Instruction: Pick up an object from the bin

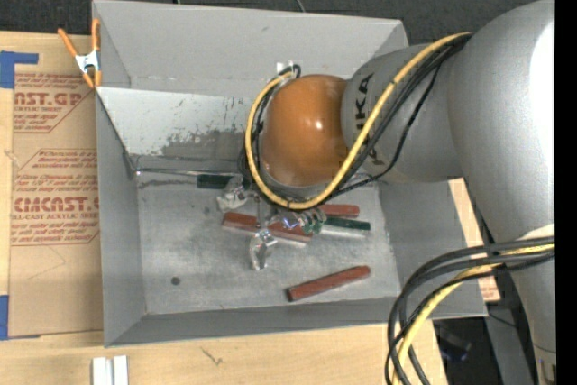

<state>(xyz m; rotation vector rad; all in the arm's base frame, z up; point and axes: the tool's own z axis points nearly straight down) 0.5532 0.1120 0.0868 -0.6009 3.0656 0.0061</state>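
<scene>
We want the gripper [264,241] centred on a single red-brown stick [239,222] in the cluster at the middle of the bin [162,284], clear of its neighbours. How its jaws stand we cannot tell. We count three red-brown sticks, one lying apart [329,282] by the near wall, and two dark green pieces [215,180].

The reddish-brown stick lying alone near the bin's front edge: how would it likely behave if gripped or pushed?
The reddish-brown stick looks straight and even, so it is probably stiff, not floppy. Being thin, it is likely light. Lying flat and alone on the bin floor, it would probably slide or swivel when pushed.
</scene>
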